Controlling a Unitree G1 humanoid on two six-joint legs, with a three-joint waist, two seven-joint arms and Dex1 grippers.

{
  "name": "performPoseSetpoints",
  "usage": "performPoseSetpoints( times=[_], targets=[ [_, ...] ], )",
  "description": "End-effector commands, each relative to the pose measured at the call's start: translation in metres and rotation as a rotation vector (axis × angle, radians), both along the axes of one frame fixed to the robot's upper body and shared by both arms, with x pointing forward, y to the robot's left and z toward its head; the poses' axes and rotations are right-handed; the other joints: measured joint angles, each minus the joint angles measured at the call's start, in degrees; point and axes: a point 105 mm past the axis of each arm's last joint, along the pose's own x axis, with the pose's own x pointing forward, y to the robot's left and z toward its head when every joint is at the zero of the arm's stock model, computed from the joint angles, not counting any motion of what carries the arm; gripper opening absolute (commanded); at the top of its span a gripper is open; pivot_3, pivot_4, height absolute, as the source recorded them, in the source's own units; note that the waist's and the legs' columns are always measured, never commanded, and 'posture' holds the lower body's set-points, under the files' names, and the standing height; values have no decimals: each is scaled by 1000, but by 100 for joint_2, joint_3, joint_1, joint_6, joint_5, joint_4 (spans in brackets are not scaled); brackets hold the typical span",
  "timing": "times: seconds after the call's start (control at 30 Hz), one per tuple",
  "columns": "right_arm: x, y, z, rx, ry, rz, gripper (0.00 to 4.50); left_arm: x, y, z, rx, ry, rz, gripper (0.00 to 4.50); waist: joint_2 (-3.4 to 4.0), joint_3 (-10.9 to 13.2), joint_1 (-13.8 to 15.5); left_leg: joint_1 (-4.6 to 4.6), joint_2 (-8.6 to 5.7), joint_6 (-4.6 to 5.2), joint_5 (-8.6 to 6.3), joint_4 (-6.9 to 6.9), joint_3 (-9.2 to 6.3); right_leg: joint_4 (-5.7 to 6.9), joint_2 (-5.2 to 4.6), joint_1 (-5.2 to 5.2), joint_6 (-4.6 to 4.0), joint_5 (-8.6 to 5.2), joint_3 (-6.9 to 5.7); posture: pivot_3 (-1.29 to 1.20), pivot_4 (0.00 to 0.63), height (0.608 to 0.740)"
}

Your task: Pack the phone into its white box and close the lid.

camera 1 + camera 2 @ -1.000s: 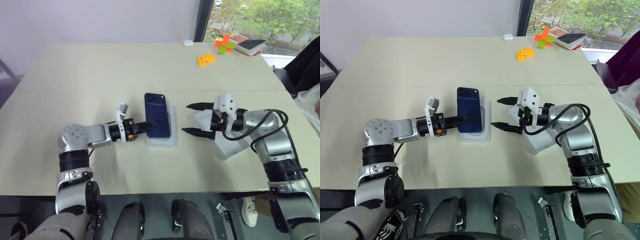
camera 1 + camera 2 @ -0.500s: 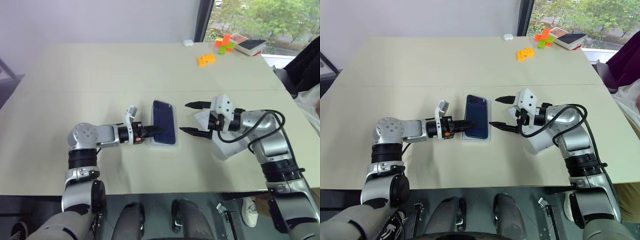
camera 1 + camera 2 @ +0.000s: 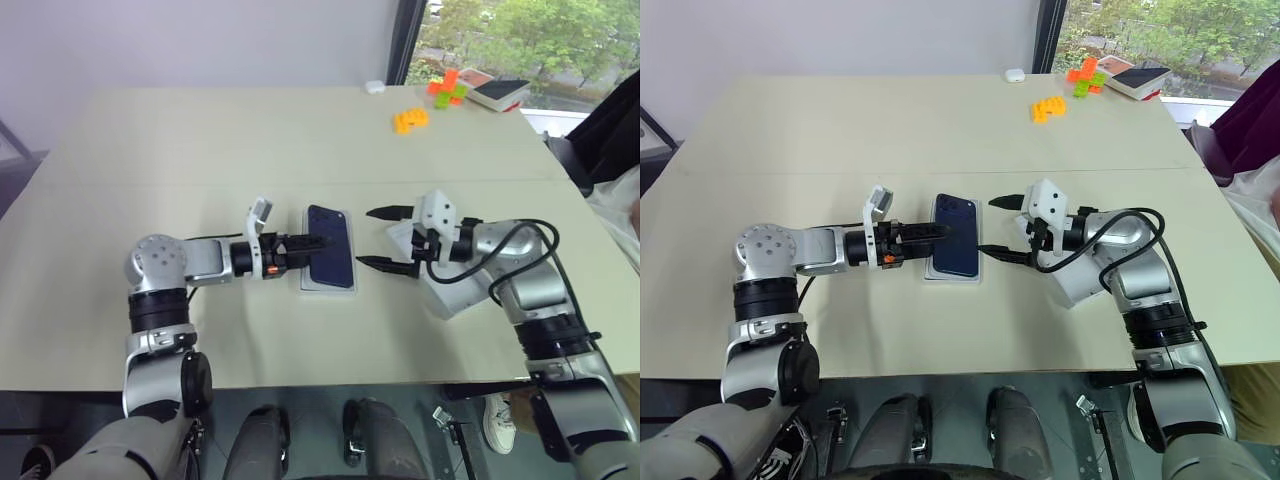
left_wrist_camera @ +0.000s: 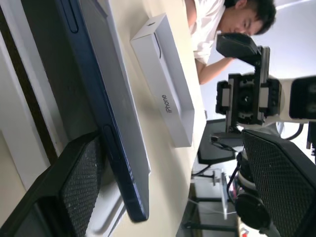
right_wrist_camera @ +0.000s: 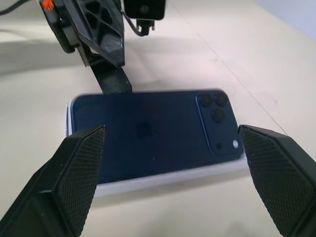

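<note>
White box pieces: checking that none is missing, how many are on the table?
2: the white box under the phone at the table's middle; the lid beneath the right arm. Others may be hidden.

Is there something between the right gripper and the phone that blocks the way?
Nothing visible does. The right gripper is open beside the phone, which lies on the white box, with only bare table between them.

Beige table (image 3: pixel 200 140), pale wall (image 3: pixel 200 40), window (image 3: pixel 520 35) with trees
</note>
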Motion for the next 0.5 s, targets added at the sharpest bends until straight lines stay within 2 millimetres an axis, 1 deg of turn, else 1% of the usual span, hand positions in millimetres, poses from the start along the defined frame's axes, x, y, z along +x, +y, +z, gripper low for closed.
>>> performPoseSetpoints(
  times=[0.03,0.13,0.3,0.4,0.47,0.5],
  targets=[
    [1,4,10,-2,-53,18,4500,-6,15,15,-13,-74,6,4453,0,0,-1,0,0,0,0,0,0,-1,0,0,0,0,0,0,150,740],
    [0,5,8,-2,-46,22,4500,-15,25,17,-28,-95,-6,4453,1,0,-6,0,2,0,0,-1,0,-1,-2,0,0,0,1,0,150,740],
    [1,6,9,-4,-44,24,4500,-16,43,20,27,-146,60,4453,0,1,14,-1,1,-1,1,0,-2,-1,-4,1,0,0,0,0,150,740],
    [5,12,14,16,-32,21,4500,-9,55,21,96,-255,137,4453,0,1,-3,0,0,-1,1,1,-1,-1,-4,1,0,0,1,0,150,740],
    [7,15,14,35,18,11,4500,-6,62,25,111,-331,171,4453,1,1,-18,3,2,-3,1,0,2,0,-3,0,-1,1,3,0,150,740],
    [8,16,14,41,28,6,4500,-5,65,25,154,-386,182,4453,1,1,-10,4,3,-4,2,0,2,1,-1,0,-2,1,2,0,150,740]
  ],
)
